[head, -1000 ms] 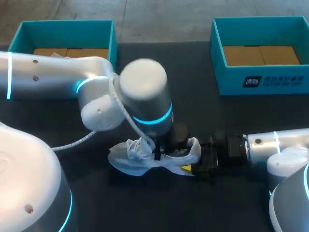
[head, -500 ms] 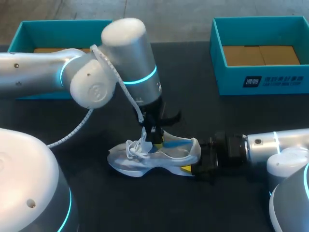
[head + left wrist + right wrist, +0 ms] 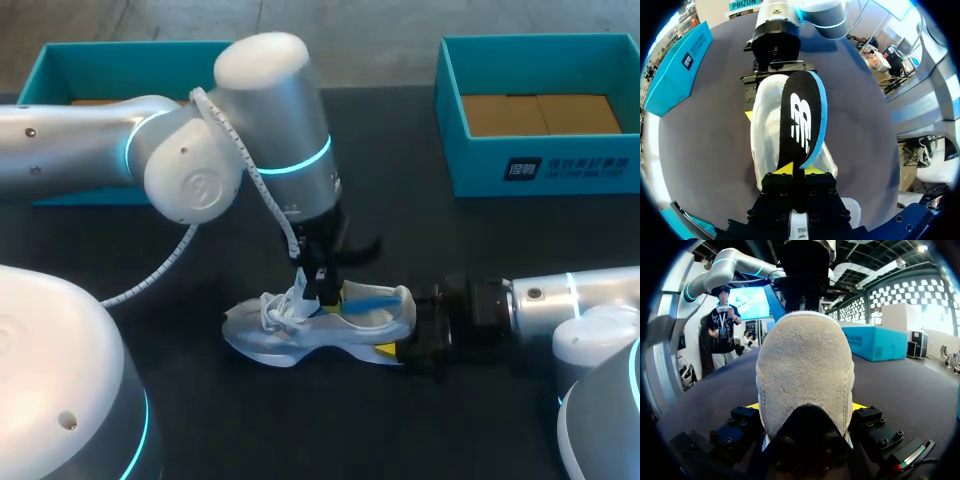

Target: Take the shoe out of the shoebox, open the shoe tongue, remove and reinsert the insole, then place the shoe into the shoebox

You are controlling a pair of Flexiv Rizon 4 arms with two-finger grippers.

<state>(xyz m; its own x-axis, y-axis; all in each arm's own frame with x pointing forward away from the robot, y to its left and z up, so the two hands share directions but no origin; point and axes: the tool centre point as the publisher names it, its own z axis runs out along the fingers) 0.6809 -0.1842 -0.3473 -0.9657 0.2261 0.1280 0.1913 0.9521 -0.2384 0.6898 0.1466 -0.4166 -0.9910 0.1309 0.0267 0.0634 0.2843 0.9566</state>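
From the right wrist, the shoe (image 3: pixel 805 375) heel blocks its own front and all but slivers of our right gripper (image 3: pixel 805 407) tips. From the left wrist, the insole (image 3: pixel 802 120) hides the shoe's inside. Overhead, our left arm (image 3: pixel 200 150) covers part of the left shoebox (image 3: pixel 130 55); the right shoebox (image 3: pixel 480 165) is cropped.

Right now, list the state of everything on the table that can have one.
shoe: on its sole on the table, outside both boxes, heel clamped.
insole: raised above the shoe's opening, one end pinched.
left gripper: shut on the insole.
right gripper: holding the shoe's heel, jaws wide apart.
right shoebox: open, no shoe in it.
left shoebox: open, no shoe seen in it.
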